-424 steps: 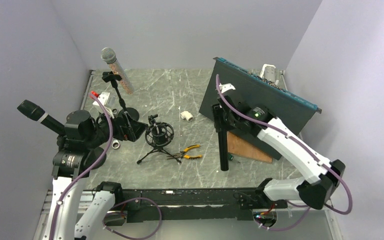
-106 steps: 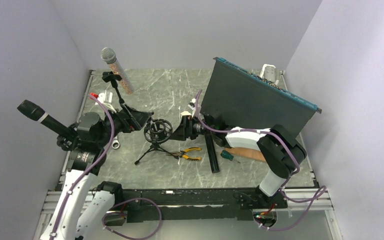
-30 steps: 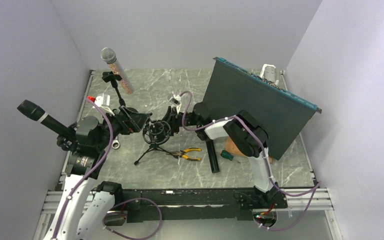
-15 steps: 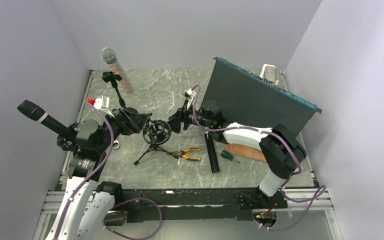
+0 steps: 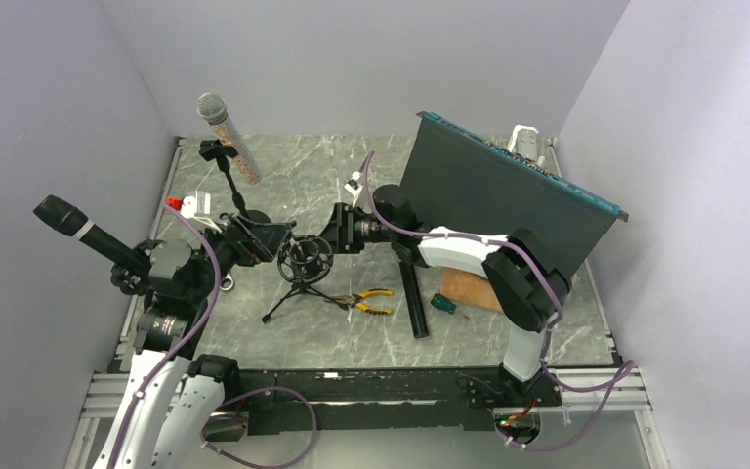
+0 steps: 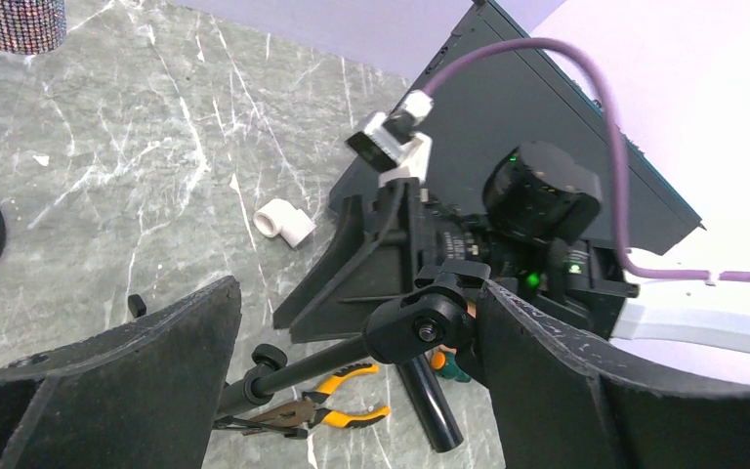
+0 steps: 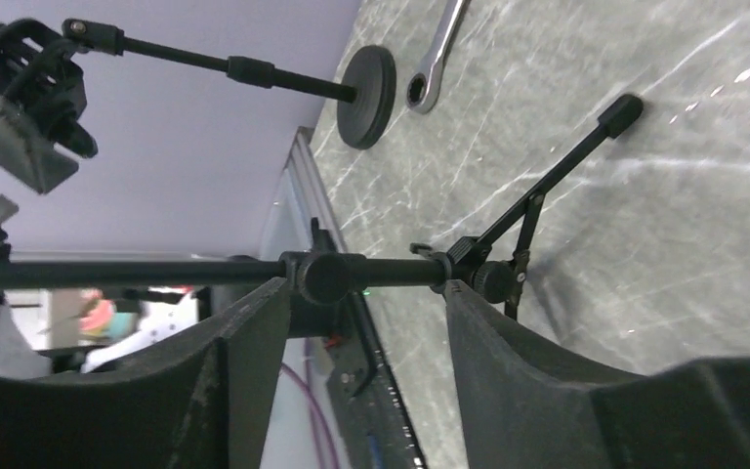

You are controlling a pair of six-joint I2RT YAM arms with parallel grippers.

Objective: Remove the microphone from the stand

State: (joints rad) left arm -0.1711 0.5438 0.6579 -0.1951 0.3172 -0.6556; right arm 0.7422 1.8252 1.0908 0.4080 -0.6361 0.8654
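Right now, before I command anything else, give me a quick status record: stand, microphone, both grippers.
tripod stand: upright, shock-mount ring looks empty
black microphone: on its own stand, raised above the table at the far left
left gripper: open, at the ring's left side
right gripper: open, at the ring's right side
grip: neither gripper visibly clamped on anything

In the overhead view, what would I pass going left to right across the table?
Black microphone → tripod stand → pliers → black cylinder → screwdriver.
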